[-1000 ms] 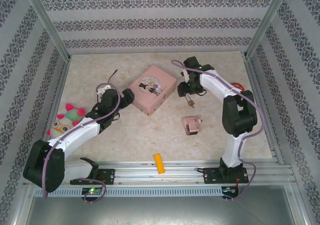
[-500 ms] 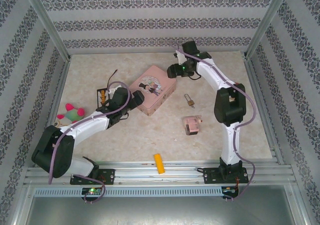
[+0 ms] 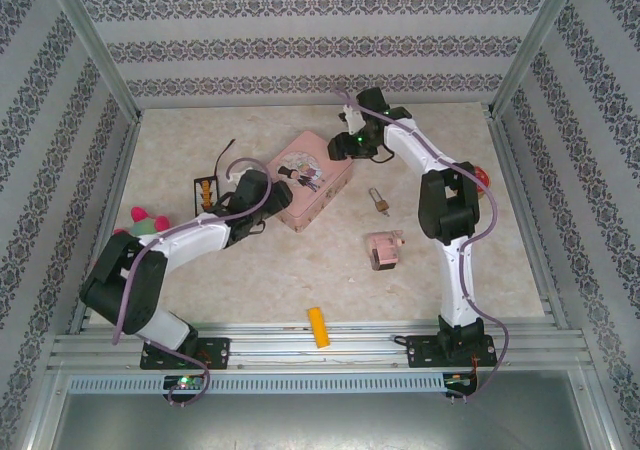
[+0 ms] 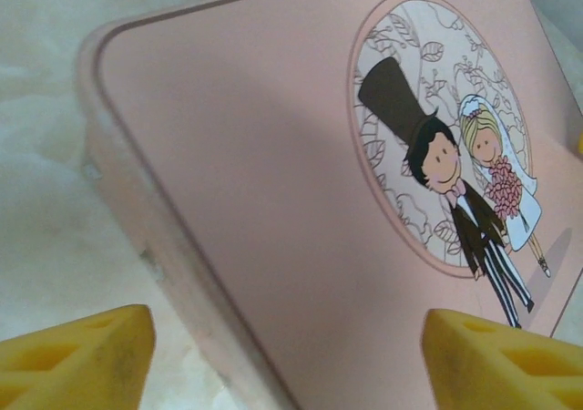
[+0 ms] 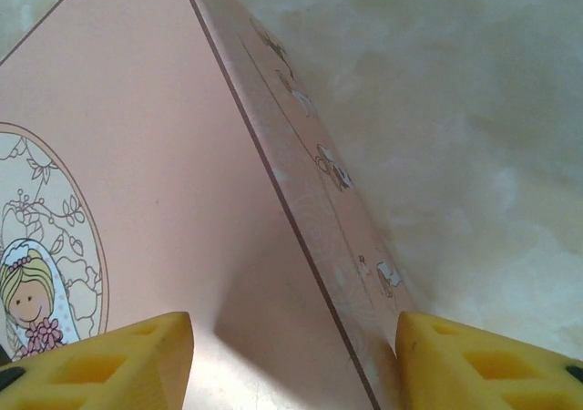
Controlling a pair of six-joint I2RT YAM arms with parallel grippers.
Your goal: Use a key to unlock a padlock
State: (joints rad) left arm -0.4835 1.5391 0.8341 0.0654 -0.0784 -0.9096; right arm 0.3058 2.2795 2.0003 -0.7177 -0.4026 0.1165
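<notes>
Both arms have swung in onto the square pink metal tin [image 3: 318, 195]. The left fingers [image 4: 82, 355] and right fingers [image 5: 483, 364] straddle opposite corners, spread apart, gripping nothing. The tiny brass padlock [image 3: 379, 201] lies on the beige table [image 3: 280, 280] just beside the tin.

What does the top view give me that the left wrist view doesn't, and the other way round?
Top: padlock lying on the table right of the tin, and a pink block. Left wrist: the tin's corner close up between the left hand's yellow fingertips, jaws apart. Both: the tin's bride-and-groom lid.
</notes>
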